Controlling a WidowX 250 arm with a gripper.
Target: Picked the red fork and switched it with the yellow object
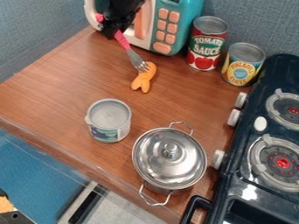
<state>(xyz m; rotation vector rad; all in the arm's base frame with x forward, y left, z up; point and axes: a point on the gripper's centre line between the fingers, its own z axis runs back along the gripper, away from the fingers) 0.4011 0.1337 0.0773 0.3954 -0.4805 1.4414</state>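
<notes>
Black two-finger gripper (pixel 111 29) pinches one pink-red-handled metal fork (pixel 133 57), tines over the end of one orange-yellow, fork-ended object (pixel 144 78) on the brown wooden counter (pixel 52 87). One round steel pot (pixel 169 158) wears its lid, contents hidden. Three cans show closed tops: red-labelled (pixel 206 43), yellow-labelled (pixel 241 64), squat blue-green (pixel 109 121).

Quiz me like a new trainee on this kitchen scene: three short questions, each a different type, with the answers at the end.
1. Which stands between the red-labelled can and the stove?
a) the microwave
b) the yellow-labelled can
c) the silver pot
2. Fill in: the gripper holds the fork by its ____.
3. True or false: the silver pot stands on a burner.

Key: 1 b; 2 handle; 3 false.
</notes>
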